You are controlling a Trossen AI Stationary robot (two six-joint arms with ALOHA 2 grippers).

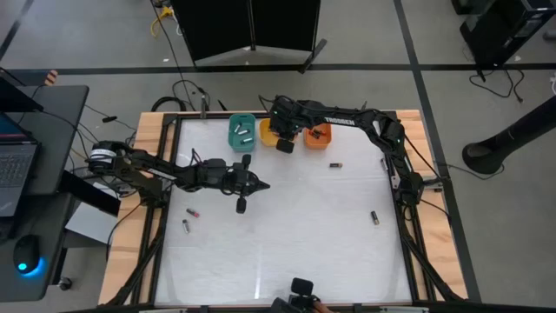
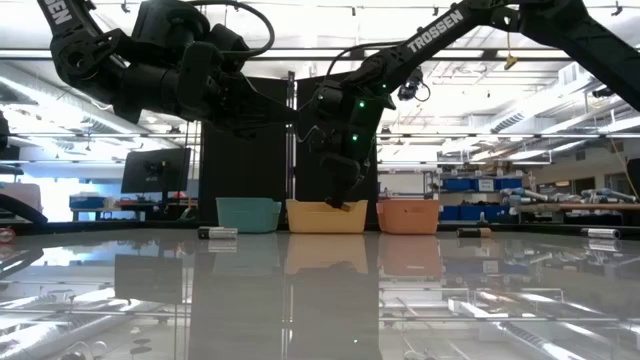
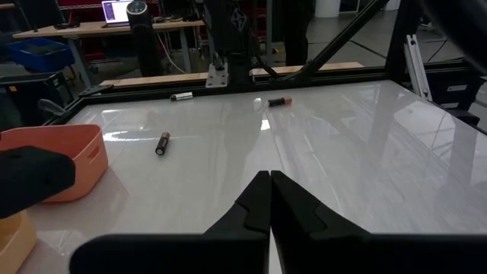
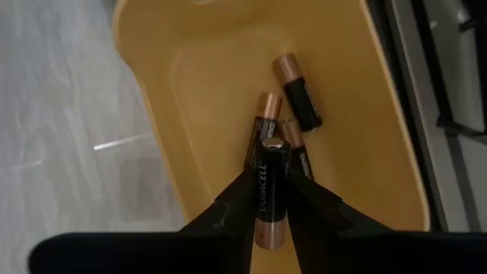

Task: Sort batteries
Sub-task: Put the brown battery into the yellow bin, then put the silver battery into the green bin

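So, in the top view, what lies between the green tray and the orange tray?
The yellow tray lies between the green tray and the orange tray. The right claw hangs over it, holding a battery. The top view shows this.

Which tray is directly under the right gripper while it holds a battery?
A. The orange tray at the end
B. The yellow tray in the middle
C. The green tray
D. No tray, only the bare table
B: in the right wrist view the right gripper holds a black and copper battery above the yellow tray, where other batteries already lie.
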